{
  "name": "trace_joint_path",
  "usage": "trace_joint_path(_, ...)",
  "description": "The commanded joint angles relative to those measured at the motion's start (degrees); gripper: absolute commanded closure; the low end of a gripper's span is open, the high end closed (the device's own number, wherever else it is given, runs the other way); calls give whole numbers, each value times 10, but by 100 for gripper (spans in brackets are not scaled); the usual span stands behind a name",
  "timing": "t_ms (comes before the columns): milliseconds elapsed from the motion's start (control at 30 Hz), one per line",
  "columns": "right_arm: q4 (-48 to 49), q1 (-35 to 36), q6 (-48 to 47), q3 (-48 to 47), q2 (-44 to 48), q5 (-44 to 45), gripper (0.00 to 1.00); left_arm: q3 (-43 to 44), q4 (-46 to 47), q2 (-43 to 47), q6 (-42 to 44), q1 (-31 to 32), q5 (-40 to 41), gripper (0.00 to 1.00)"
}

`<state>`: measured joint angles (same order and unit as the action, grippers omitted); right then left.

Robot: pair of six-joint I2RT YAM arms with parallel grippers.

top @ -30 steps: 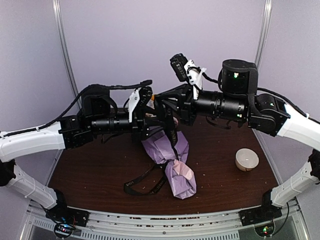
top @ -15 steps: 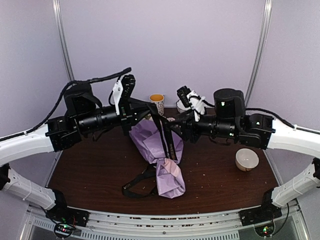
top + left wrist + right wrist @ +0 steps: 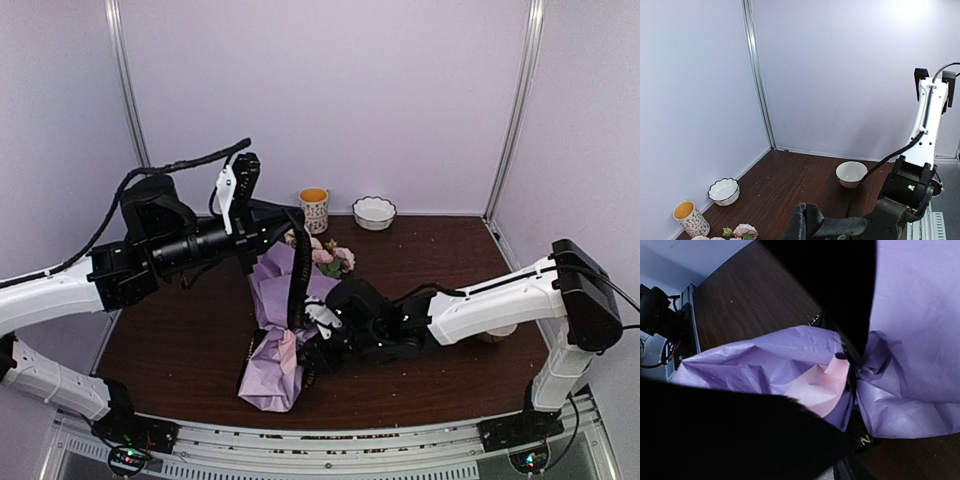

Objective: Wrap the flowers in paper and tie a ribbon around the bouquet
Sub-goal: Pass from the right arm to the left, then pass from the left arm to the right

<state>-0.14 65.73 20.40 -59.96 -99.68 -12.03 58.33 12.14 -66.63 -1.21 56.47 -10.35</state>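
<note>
The bouquet (image 3: 275,330) lies on the dark table, its lilac paper (image 3: 272,370) crumpled and pinched at the waist. The pink flowers (image 3: 327,256) stick out at the far end. The black ribbon (image 3: 297,280) rises from the waist to my left gripper (image 3: 288,222), which is raised and shut on it. In the left wrist view the fingertips (image 3: 801,222) press together, and the ribbon does not show there. My right gripper (image 3: 318,345) is low beside the waist, open. In its wrist view the paper (image 3: 760,370) and the ribbon (image 3: 852,372) lie between the spread jaws.
A patterned cup (image 3: 314,208) and a scalloped white bowl (image 3: 374,212) stand at the back wall. A plain white bowl (image 3: 851,174) sits at the right, mostly behind the right arm in the top view. Loose ribbon loops (image 3: 250,352) lie left of the bouquet.
The right arm dropped from up high to the table beside the bouquet's waist and opened, releasing the ribbon. The left gripper shut on the ribbon and drew left. The bouquet shifted left.
</note>
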Motion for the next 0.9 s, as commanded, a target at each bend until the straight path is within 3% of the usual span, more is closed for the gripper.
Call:
trace_joint_path(0,34,17,10,-22,12,41,63,-21,59,6,-24,0,6,100)
trace_joint_path(233,171,47,-67,79,119,63,64,18,49,-43,-51,0,-21,100)
trace_joint_path(467,119,115,-183,29,86,118,67,74,33,-95,-65,4,-51,100)
trace_joint_path(767,72,118,-273,-5,36,192,64,96,0,-89,-47,5,-40,100)
trace_joint_path(867,-20,119,-330,-64,-20,181,61,90,11,-81,-45,5,-46,100)
